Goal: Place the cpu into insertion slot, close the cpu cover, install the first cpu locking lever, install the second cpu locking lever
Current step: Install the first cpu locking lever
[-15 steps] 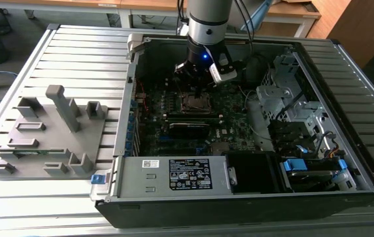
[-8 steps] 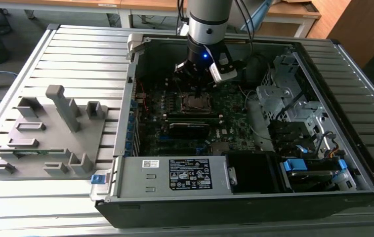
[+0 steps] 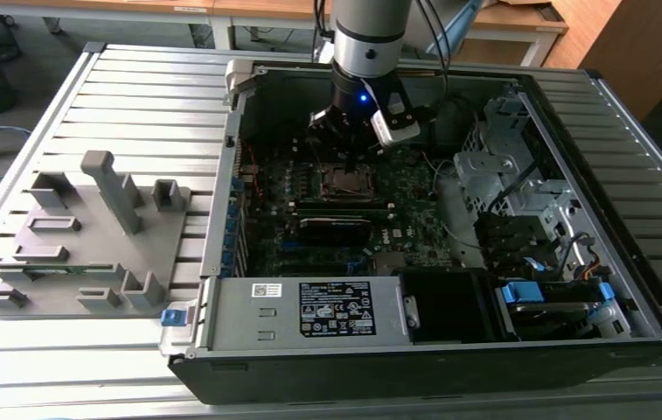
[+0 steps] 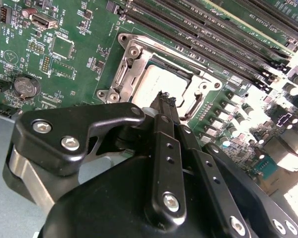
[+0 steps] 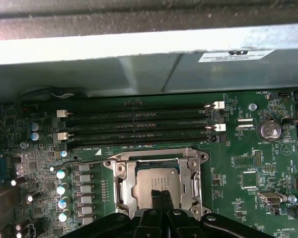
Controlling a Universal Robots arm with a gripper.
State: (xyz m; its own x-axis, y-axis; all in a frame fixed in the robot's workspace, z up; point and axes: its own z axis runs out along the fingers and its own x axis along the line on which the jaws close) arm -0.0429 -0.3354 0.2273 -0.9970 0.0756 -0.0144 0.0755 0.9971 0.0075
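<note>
Grey fixture tray [image 3: 83, 255] sits beside computer case [image 3: 221, 229].

The cpu [image 4: 156, 82] had a dull silver-grey metal top, matt beside the brighter bare metal of the cpu cover [image 4: 179, 57] around it, which was smooth and caught the glare. The circuit board [image 4: 64, 29] was green with a glossy lacquered sheen. Its memory slots [image 5: 139, 126] looked like black plastic with white clips. The coin battery [image 4: 25, 85] was polished metal. The pincer [image 4: 165, 96] was smooth matt black, set with shiny metal screw heads. In the exterior view the computer case [image 3: 237, 324] was plain grey sheet metal carrying a white paper label [image 3: 337, 308]. The table [image 3: 132, 79] looked like ribbed grey metal, and the fixture tray [image 3: 86, 254] like matt grey plastic.
</note>
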